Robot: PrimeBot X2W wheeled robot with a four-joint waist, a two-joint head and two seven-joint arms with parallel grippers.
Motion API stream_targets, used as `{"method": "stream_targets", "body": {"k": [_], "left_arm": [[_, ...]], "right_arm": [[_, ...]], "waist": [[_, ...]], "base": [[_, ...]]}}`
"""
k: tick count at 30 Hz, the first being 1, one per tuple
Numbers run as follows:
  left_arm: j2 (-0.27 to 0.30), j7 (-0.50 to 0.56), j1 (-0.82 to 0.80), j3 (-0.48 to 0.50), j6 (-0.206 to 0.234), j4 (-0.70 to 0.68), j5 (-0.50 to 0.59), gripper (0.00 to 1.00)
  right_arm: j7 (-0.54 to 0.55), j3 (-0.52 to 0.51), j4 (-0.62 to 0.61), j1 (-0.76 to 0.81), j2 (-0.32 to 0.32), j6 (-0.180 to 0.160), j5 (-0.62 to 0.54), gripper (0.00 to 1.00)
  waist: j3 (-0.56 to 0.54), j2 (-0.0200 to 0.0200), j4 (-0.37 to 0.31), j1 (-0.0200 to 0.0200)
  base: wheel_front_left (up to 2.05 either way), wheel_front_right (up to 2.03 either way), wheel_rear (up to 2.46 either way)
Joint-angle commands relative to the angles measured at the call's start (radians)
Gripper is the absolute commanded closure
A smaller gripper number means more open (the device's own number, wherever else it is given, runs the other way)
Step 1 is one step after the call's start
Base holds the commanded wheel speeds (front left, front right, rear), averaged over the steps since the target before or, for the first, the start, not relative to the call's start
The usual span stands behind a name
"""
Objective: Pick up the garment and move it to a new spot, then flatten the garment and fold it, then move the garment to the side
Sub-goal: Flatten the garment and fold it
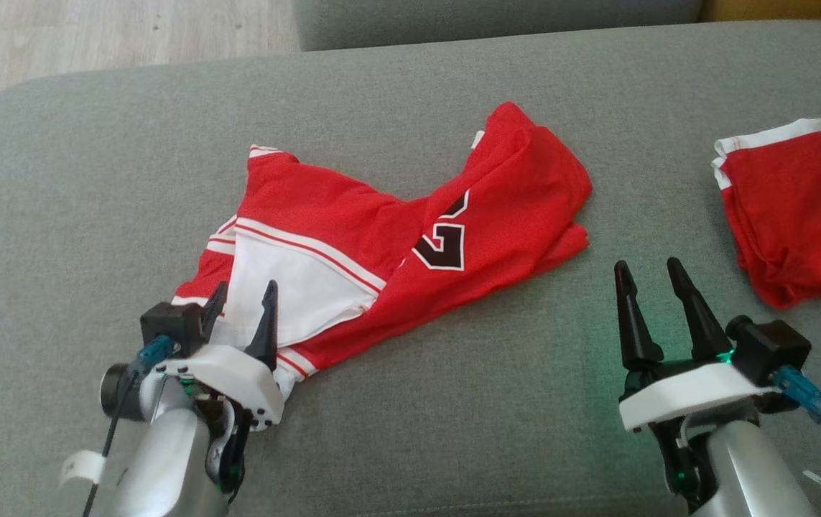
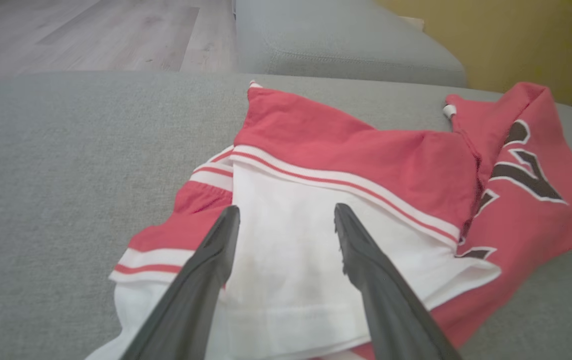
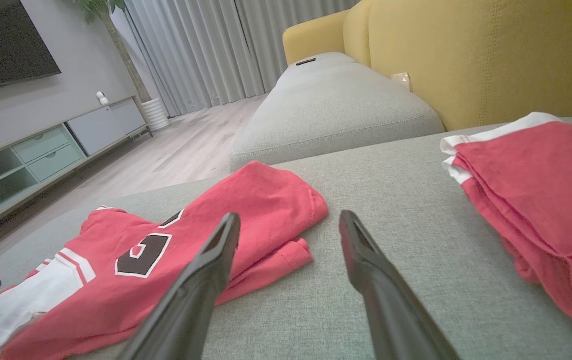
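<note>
Head view: left end effector (image 1: 245, 289) gapes over the crumpled jersey (image 1: 353, 215) (right end effector (image 1: 647, 266) likewise open).

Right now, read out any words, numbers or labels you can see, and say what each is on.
Red jersey: dark white-edged number, folded over; possibly "7", not readable for sure.
Folded red garment: no text.
Small tag on the yellow sofa: too small to read.
</note>
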Motion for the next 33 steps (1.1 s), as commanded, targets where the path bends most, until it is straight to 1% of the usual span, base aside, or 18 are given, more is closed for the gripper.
{"method": "stream_targets", "body": {"k": [1, 6, 13, 14, 15, 16, 17, 22, 24, 25, 29, 33], "left_arm": [[0.013, -0.001, -0.042, 0.028, 0.008, -0.018, 0.009, 0.0], [0.014, 0.008, -0.052, 0.025, 0.027, 0.033, 0.01, 0.0], [0.013, 0.004, -0.067, 0.008, 0.016, 0.063, 0.0, 0.0], [0.013, 0.001, -0.069, 0.006, 0.014, 0.064, -0.003, 0.19], [0.013, -0.005, -0.071, 0.004, 0.012, 0.063, -0.005, 0.65], [0.013, -0.011, -0.072, 0.003, 0.011, 0.061, -0.006, 0.86], [0.013, -0.016, -0.073, 0.002, 0.011, 0.061, -0.008, 1.0], [0.013, -0.034, -0.073, -0.001, 0.008, 0.052, -0.011, 1.0], [0.012, -0.041, -0.073, -0.004, -0.008, 0.035, -0.029, 1.0], [0.012, -0.041, -0.073, -0.004, -0.008, 0.035, -0.029, 1.0], [0.01, -0.037, -0.088, -0.002, -0.045, -0.017, -0.105, 1.0], [0.009, -0.005, -0.135, -0.018, -0.07, -0.109, -0.19, 1.0]], "right_arm": [[-0.011, 0.024, -0.027, -0.043, -0.002, -0.001, 0.004, 0.0], [-0.016, 0.019, -0.016, -0.043, -0.002, -0.001, 0.006, 0.0], [-0.021, 0.022, -0.003, -0.05, -0.002, -0.001, 0.009, 0.0], [-0.021, 0.023, -0.002, -0.051, -0.002, -0.001, 0.009, 0.0], [-0.022, 0.023, -0.001, -0.052, -0.002, -0.001, 0.009, 0.0], [-0.022, 0.024, -0.001, -0.053, -0.002, -0.001, 0.008, 0.0], [-0.023, 0.024, 0.0, -0.053, -0.002, -0.001, 0.008, 0.0], [-0.024, 0.024, 0.006, -0.053, -0.002, -0.001, 0.009, 0.0], [-0.024, 0.024, 0.009, -0.053, -0.002, -0.001, 0.01, 0.0], [-0.024, 0.024, 0.009, -0.053, -0.002, -0.001, 0.01, 0.0], [-0.025, 0.031, 0.011, -0.06, -0.002, -0.001, 0.011, 0.0], [-0.027, 0.038, 0.006, -0.077, -0.002, -0.001, 0.016, 0.0]], "waist": [[0.002, 0.0, -0.001, -0.0001], [0.006, 0.0, -0.002, -0.0001], [0.005, 0.0, 0.003, -0.0001], [0.006, 0.0, 0.004, -0.0001], [0.006, 0.0, 0.004, -0.0001], [0.005, 0.0, 0.004, -0.0001], [0.005, 0.0, 0.004, -0.0001], [0.002, 0.0, 0.004, -0.0001], [-0.001, 0.0, 0.003, -0.0001], [-0.001, 0.0, 0.003, -0.0001], [-0.001, 0.0, -0.009, -0.0001], [0.01, 0.0, -0.039, -0.0001]], "base": [[0.0, 0.0, 0.0], [0.0, 0.0, 0.0], [0.0, 0.0, 0.0], [0.0, 0.0, 0.0], [0.0, 0.0, 0.0], [0.0, 0.0, 0.0], [0.0, 0.0, 0.0], [0.0, 0.0, 0.0], [0.0, 0.0, 0.0], [0.0, 0.0, 0.0], [0.0, 0.0, 0.0], [0.0, 0.0, 0.0]]}}
